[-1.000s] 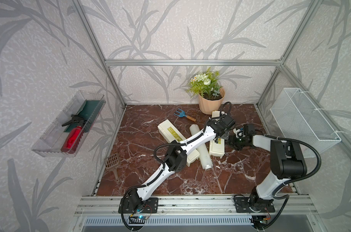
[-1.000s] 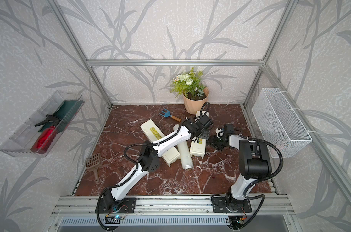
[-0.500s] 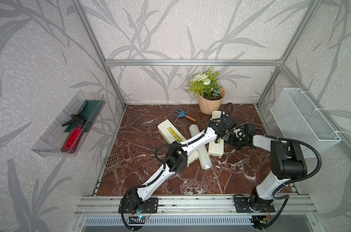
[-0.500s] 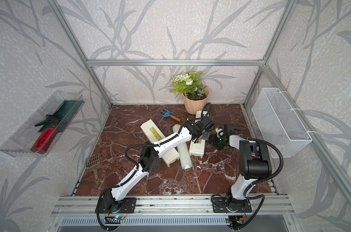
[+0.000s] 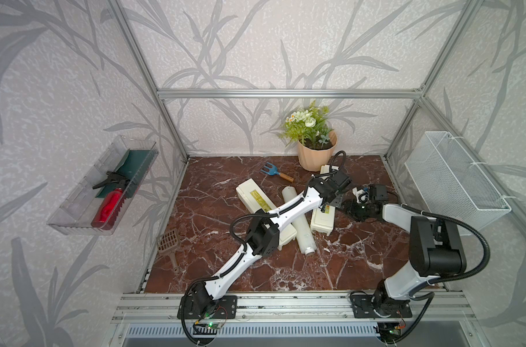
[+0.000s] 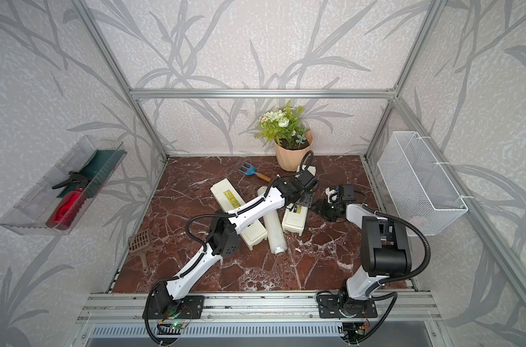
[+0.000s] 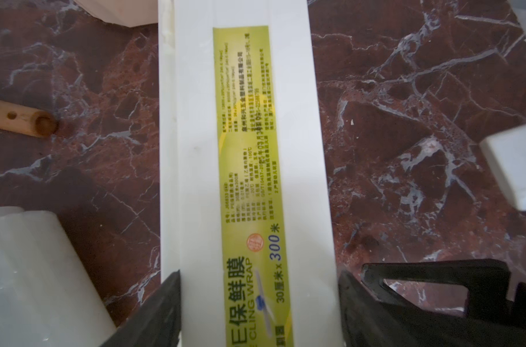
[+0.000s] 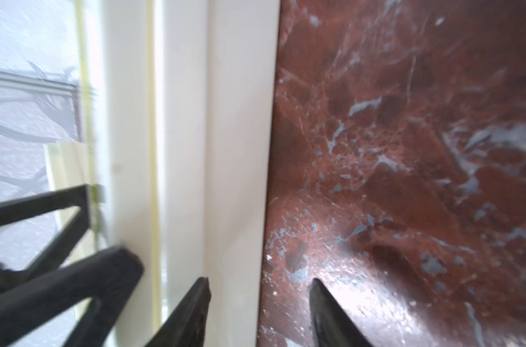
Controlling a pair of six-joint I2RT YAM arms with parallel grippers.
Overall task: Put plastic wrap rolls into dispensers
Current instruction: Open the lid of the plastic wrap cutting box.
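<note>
Two cream dispensers lie on the marble floor, both lids down. The left dispenser (image 5: 252,195) (image 6: 227,195) lies diagonally, partly under the left arm. A translucent plastic wrap roll (image 5: 304,237) (image 6: 275,234) (image 7: 30,270) rests between them. My left gripper (image 5: 331,204) (image 6: 302,201) (image 7: 260,273) spans the right dispenser (image 5: 322,220) (image 6: 293,220) (image 7: 243,150) from above, a finger against each long side. My right gripper (image 5: 344,207) (image 6: 319,207) (image 8: 260,282) is low at that dispenser's right wall (image 8: 237,150), open, one fingertip on the wall and one over the floor.
A flower pot (image 5: 316,153) stands just behind the right dispenser. A blue hand fork (image 5: 275,172) lies nearby. A brown scoop (image 5: 168,243) lies at the left edge. A white wire basket (image 5: 454,177) hangs on the right wall, and a clear tray (image 5: 84,195) on the left wall.
The right gripper has risen slightly at the right dispenser's side, and its jaws widened and then narrowed. The left gripper stays over that dispenser, its jaws slightly narrower.
</note>
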